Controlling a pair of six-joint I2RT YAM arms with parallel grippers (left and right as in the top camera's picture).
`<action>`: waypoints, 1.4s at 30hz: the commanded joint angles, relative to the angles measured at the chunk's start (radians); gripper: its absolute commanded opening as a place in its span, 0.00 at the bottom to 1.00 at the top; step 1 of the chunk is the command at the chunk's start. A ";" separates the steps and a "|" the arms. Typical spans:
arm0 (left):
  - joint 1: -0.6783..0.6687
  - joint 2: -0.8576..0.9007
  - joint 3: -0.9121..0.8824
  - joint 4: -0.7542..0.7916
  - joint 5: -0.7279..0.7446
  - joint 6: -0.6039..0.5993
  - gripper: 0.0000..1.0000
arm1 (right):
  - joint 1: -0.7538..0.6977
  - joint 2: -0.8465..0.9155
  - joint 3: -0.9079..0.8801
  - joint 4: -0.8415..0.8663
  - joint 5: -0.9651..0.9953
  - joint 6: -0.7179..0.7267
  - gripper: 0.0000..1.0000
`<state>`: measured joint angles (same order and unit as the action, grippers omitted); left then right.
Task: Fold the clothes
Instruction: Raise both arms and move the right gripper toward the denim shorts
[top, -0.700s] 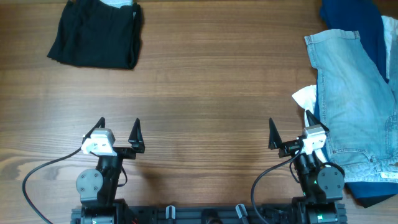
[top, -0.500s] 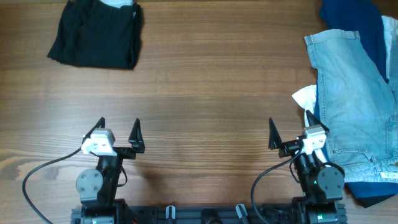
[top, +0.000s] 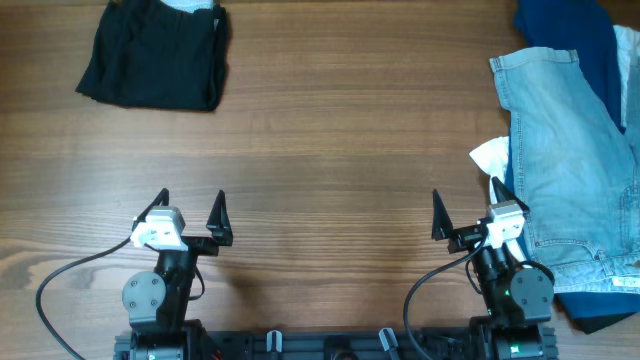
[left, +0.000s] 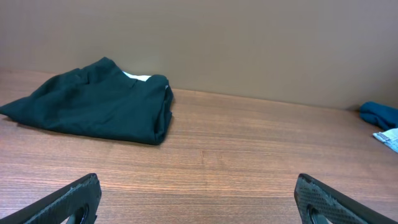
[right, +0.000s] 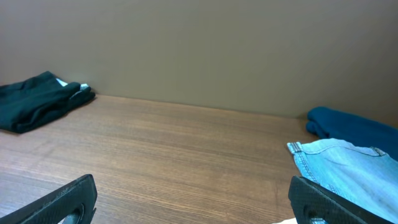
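Denim shorts (top: 565, 170) — long axis near-to-far, at far right

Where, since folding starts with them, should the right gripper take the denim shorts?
Probably the far-left corner, coming in low from the left: the shorts lie flat, and that corner sits free on bare table, clear of the navy garment.

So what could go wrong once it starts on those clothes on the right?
The pale blue denim shorts overlap a dark navy garment, so a grab might lift both. A white scrap sits right beside the open right gripper and could snag. The shorts lie far from the left gripper, so a two-armed fold may be awkward.
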<state>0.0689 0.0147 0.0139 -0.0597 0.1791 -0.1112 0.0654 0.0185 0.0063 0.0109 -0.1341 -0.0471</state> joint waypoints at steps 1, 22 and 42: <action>0.007 -0.008 -0.008 0.000 -0.013 -0.009 1.00 | -0.004 0.000 -0.001 0.000 -0.013 -0.005 1.00; 0.007 -0.008 -0.008 0.000 -0.013 -0.009 1.00 | -0.004 0.000 -0.001 0.000 -0.013 -0.005 1.00; 0.007 -0.008 -0.008 0.001 0.011 -0.010 1.00 | -0.004 0.000 -0.001 0.001 -0.013 -0.002 1.00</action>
<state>0.0689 0.0147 0.0139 -0.0597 0.1795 -0.1112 0.0654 0.0185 0.0063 0.0109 -0.1341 -0.0471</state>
